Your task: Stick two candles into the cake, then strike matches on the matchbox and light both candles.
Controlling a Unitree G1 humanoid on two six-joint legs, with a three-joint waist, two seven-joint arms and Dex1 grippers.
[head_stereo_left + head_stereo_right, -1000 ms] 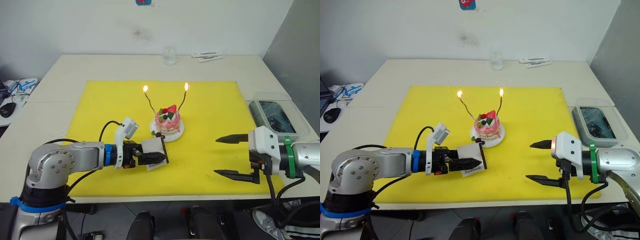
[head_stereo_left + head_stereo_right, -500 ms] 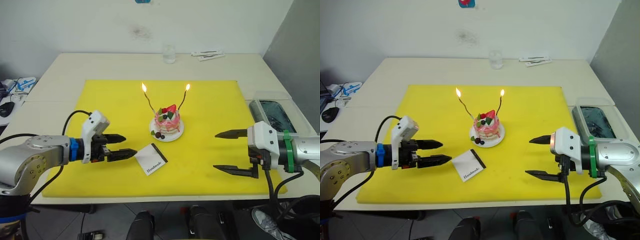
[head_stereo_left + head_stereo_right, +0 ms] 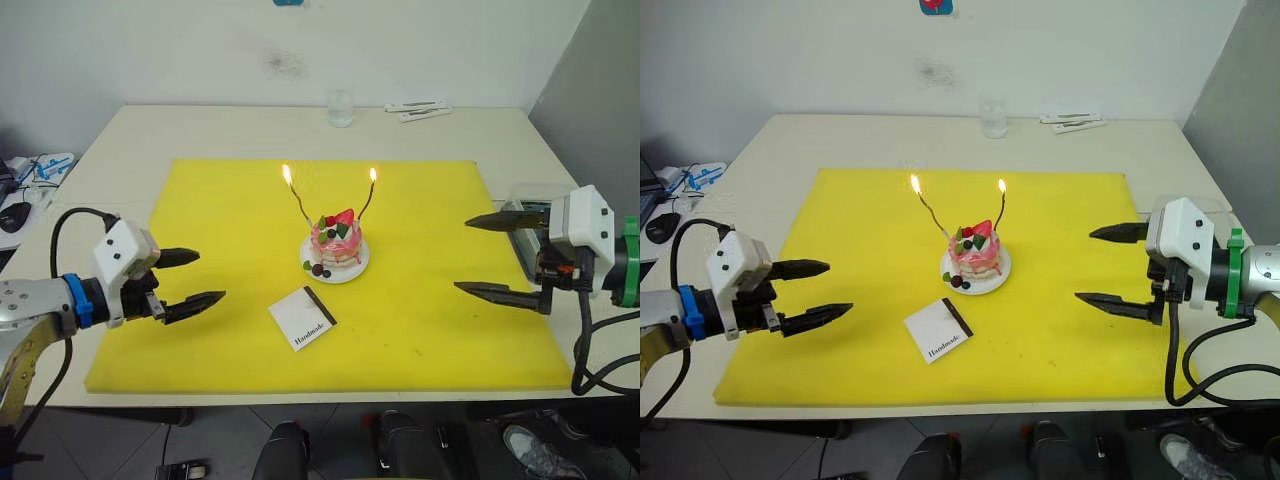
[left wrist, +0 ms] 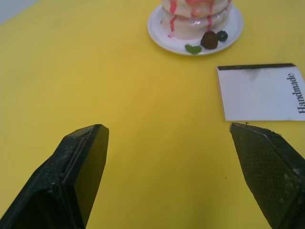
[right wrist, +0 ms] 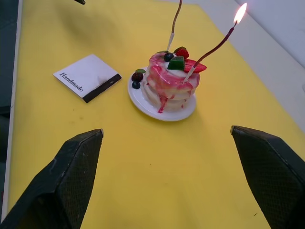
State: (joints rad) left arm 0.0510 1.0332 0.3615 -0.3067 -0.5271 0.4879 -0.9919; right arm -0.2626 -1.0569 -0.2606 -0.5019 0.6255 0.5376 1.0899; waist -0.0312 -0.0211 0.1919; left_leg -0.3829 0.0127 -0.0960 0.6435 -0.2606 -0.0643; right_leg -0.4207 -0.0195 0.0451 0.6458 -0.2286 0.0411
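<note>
Left gripper (image 3: 191, 278): fingers spread apart, holding nothing, hanging over the near left part of the yellow mat (image 3: 220, 200). A second ago I had it open at the matchbox beside the cake; half a second ago it was just beside the box; now it has drawn back well clear.

Right gripper (image 3: 490, 257): fingers wide apart, empty, at the mat's right edge. It has moved away from the cake and further right across the three moments.

Matchbox (image 3: 302, 318): lying flat on the mat, just in front of the cake, black strip toward the cake, "Handmade" face up. It has lain there since release.

Cake (image 3: 336, 245): on its white plate (image 3: 352, 272) at the mat's middle, unmoved.

Candles: two, both standing in the cake, left one (image 3: 298, 205) and right one (image 3: 365, 203), each with a flame at the tip, as in both earlier moments.

Matches: I cannot find them.

Judgement: with both candles burning and both arms pulling away empty, I take the task as essentially finished; only retreat remains.
</note>
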